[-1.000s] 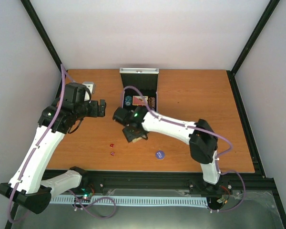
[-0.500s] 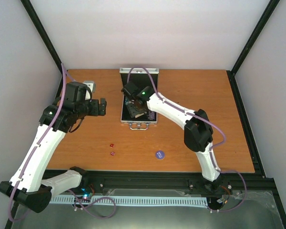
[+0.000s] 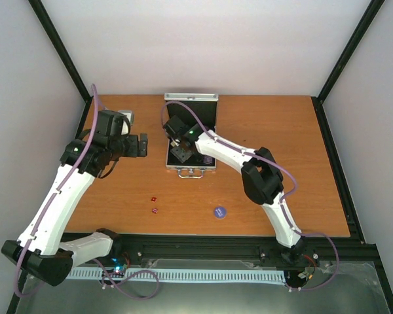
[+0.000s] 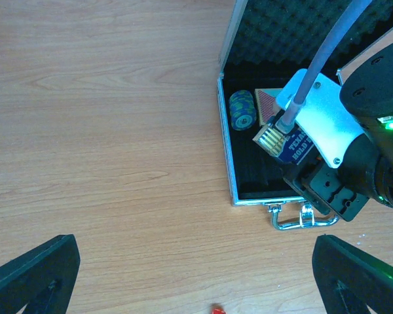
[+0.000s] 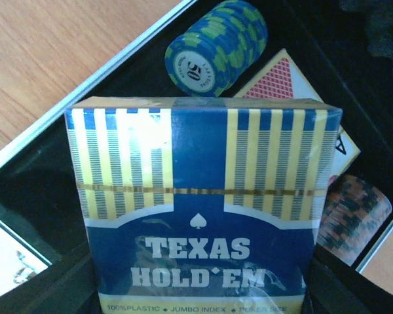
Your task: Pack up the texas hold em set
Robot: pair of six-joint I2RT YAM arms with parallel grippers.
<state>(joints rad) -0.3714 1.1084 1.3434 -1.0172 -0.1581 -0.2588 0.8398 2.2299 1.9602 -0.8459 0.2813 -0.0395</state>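
The silver case (image 3: 192, 171) lies open at the table's back middle, with its lid (image 3: 192, 98) upright. My right gripper (image 3: 182, 154) hangs over the case's front left part, shut on the blue-yellow card deck (image 5: 203, 216), which fills the right wrist view. Inside the case lie a blue-green chip stack (image 5: 216, 49), the red deck (image 5: 281, 82) and an orange chip stack (image 5: 350, 219). Two red dice (image 3: 154, 198) and the blue disc (image 3: 219, 211) lie on the wood in front of the case. My left gripper (image 3: 141, 145) stands open and empty, left of the case.
The case's metal handle (image 4: 301, 219) sticks out toward the near side. A small grey object (image 3: 123, 116) sits at the back left, partly behind the left arm. One red die (image 4: 216, 309) shows at the bottom edge of the left wrist view.
The right arm swung from in front of the case to over its inside, carrying the blue-yellow deck. The left arm shifted only slightly.
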